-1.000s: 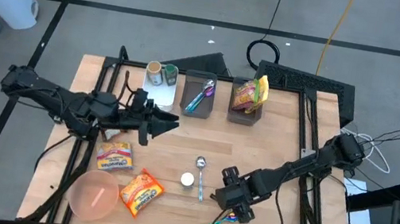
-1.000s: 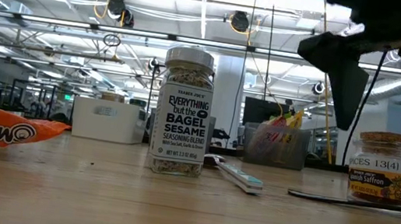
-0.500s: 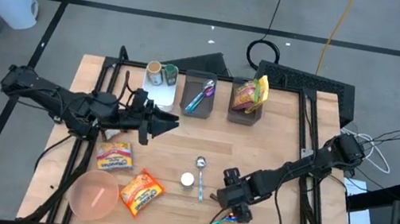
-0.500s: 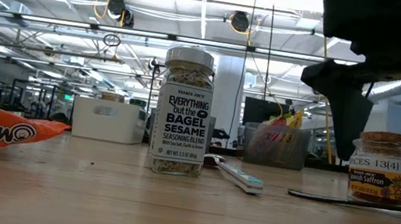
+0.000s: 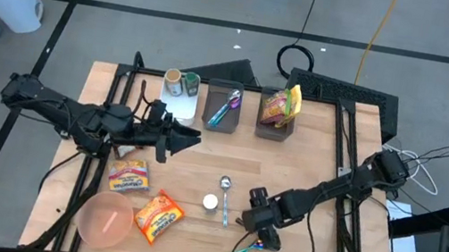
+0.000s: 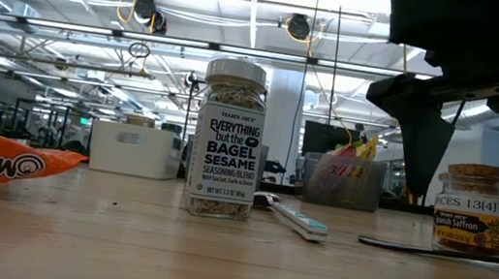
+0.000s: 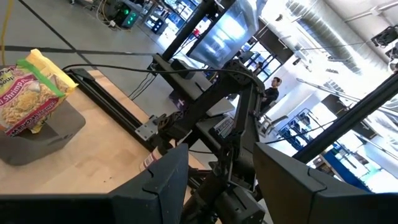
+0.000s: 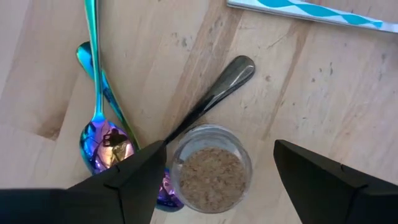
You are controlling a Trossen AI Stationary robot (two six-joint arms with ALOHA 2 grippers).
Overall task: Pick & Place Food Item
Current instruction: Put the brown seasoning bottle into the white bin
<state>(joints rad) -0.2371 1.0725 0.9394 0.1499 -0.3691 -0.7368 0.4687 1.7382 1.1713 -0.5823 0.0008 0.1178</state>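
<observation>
Four noodle packets (image 5: 128, 176) show, several spice jars (image 6: 227, 140), two dark bins (image 5: 224, 108), one pink bowl (image 5: 106, 219), and, between the right fingers (image 8: 134, 177), one corked jar (image 8: 211, 167).

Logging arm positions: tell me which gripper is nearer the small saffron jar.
Right. The right gripper hangs directly over the saffron jar, fingers open either side of it. The left gripper hovers mid-table, far off toward the bins.

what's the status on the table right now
Right claw open, straddling the small spice jar near the front edge. Left claw open, empty, hovering mid-table. Iridescent spoons and a dark spoon handle crowd the jar.
</observation>
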